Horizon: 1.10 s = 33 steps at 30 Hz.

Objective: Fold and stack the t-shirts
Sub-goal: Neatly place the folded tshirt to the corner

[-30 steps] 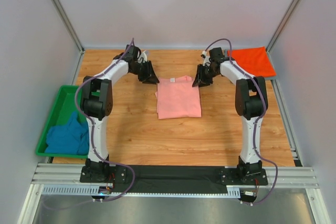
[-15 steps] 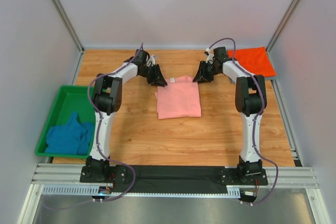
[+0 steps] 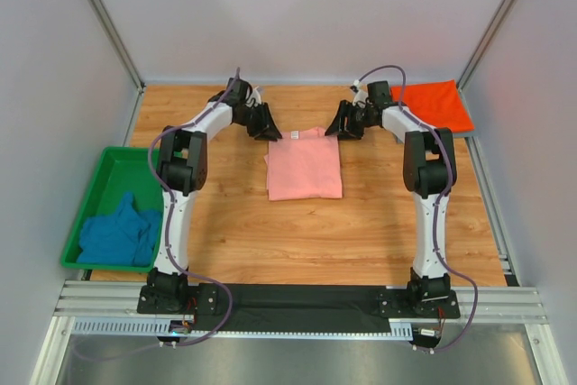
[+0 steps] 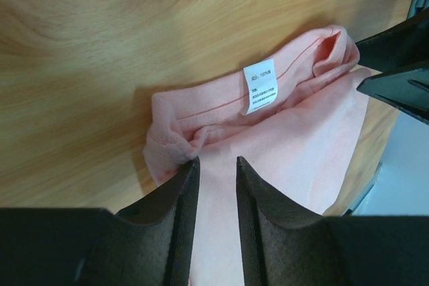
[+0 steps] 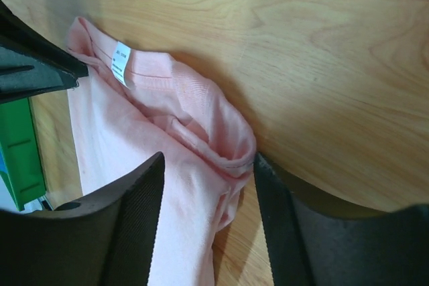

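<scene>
Wooden tabletop (image 3: 270, 232) beneath us; our left gripper (image 4: 216, 160), narrowly parted, sits over one collar corner of the salmon-pink t-shirt (image 3: 305, 169); our right gripper (image 5: 208, 165), wide, straddles the other.

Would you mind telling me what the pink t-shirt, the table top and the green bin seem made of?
Salmon-pink t-shirt: soft matte knit cloth, probably cotton; it folds, creases and carries a sewn label. Table top: wood or wood-look laminate, with visible grain and slight sheen. Green bin: likely smooth moulded plastic, by its even colour and rigid rim.
</scene>
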### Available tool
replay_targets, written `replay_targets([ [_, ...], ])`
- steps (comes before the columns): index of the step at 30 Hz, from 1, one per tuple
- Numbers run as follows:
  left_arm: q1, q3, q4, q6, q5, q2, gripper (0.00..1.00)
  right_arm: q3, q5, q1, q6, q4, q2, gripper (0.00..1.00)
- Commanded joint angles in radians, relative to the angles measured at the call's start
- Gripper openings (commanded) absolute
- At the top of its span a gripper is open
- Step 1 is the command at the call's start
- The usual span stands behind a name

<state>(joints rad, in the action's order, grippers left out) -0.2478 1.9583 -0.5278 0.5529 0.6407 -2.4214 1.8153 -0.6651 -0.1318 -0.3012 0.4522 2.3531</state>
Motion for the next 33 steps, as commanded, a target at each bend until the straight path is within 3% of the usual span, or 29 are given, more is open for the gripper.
replay_targets([
  [1, 0.004, 0.034, -0.006, -0.01, -0.036, 0.1, 0.36, 0.042, -0.071, 0.004, 0.022, -0.046, -0.025, 0.59],
  [12, 0.005, -0.059, -0.078, -0.077, -0.095, 0.277, 0.37, -0.007, -0.054, -0.003, 0.062, 0.057, -0.057, 0.64],
  [16, 0.005, -0.169, -0.072, -0.085, -0.099, 0.334, 0.37, -0.129, -0.01, -0.017, 0.059, 0.019, -0.112, 0.65],
  [25, 0.005, -0.43, -0.02, -0.104, -0.093, 0.459, 0.36, -0.212, 0.073, -0.067, 0.034, -0.003, -0.123, 0.65],
  [33, 0.005, -0.55, -0.008, -0.102, -0.088, 0.548, 0.35, -0.33, 0.183, -0.111, -0.015, -0.102, -0.146, 0.6],
])
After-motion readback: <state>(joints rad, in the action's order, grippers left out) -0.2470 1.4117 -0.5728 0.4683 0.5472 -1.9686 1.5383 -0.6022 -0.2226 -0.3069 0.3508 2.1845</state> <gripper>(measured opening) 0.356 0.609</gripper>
